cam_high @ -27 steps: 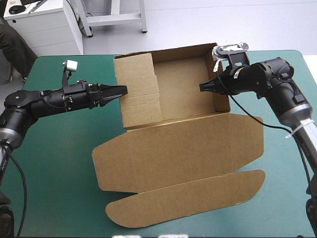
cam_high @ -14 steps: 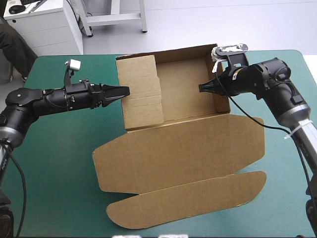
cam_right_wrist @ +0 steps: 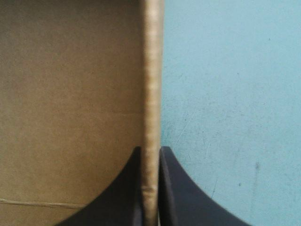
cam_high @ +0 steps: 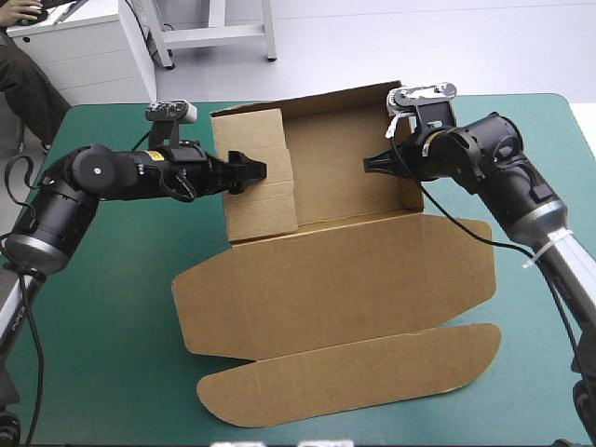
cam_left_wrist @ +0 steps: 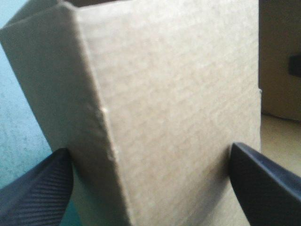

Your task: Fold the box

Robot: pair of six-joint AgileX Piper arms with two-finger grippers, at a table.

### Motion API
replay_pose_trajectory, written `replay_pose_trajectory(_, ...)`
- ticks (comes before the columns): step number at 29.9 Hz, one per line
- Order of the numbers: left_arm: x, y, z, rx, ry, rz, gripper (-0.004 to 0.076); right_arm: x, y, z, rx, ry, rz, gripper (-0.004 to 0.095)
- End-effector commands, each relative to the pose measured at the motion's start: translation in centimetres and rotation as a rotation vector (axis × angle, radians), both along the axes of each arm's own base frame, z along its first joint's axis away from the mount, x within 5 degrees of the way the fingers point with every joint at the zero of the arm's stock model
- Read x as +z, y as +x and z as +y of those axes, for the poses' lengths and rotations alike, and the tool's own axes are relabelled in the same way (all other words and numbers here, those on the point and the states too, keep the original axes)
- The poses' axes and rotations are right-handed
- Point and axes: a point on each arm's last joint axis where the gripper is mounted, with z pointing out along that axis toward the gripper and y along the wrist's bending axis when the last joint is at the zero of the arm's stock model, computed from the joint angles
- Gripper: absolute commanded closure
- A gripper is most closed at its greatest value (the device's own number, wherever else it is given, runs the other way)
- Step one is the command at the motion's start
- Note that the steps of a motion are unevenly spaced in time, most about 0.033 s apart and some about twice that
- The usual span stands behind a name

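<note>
Currently the box [cam_high: 345, 279] sits mid-table on the teal-green cover [cam_high: 112, 279], lid flat toward the near edge. The left gripper [cam_high: 256, 170] is spread, straddling the raised left wall. The right gripper [cam_high: 368, 164] pinches the right wall's edge.

1. We find no text, label, brand, number or sign that we can read in any view.
2. The box [cam_high: 354, 279] shows us only plain brown board on every face in sight.
</note>
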Motion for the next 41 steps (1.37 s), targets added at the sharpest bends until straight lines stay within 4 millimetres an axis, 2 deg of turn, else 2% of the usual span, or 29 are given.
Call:
replay_pose_trajectory(1, 2.4, -1.1, -1.0, 0.072, -0.058, -0.067, 0.0094, 3.0, -0.9, 0.0, -0.004, 0.116, -0.136, 0.0908)
replay_pose_trajectory(10, 1.9, -1.6, -2.3, 0.158, 0.058, -0.091, 0.0094, 3.3, -0.8, 0.1, -0.016, 0.151, -0.158, 0.0908)
replay_pose_trajectory(16, 0.2, -1.4, -2.6, 0.184, 0.031, -0.06, 0.0094, 4.2, -0.9, 0.1, -0.018, 0.168, -0.186, 0.0908)
replay_pose_trajectory(21, 0.5, -1.2, -2.7, 0.196, 0.006, -0.095, 0.0094, 5.2, -1.0, 0.0, -0.013, 0.177, -0.214, 0.0908)
replay_pose_trajectory(24, 0.7, -1.0, -2.7, 0.204, -0.011, -0.12, 0.011, 5.2, -1.1, 0.0, -0.01, 0.162, -0.202, 0.0908)
replay_pose_trajectory(32, 1.5, -0.7, -2.5, 0.208, 0.016, -0.208, 0.0302, 4.9, -1.2, -0.1, -0.005, 0.137, -0.175, 0.0908)
replay_pose_trajectory(36, 2.7, -0.8, -2.4, 0.19, 0.029, -0.266, 0.0404, 4.8, -1.3, -0.2, -0.007, 0.132, -0.165, 0.0908)
replay_pose_trajectory(39, 3.2, -0.8, -2.4, 0.191, 0.02, -0.279, 0.051, 4.7, -1.4, -0.2, -0.009, 0.125, -0.149, 0.0908)
replay_pose_trajectory(41, 3.2, -0.8, -2.4, 0.182, 0.036, -0.292, 0.0629, 4.6, -1.4, -0.2, -0.005, 0.115, -0.142, 0.0908)
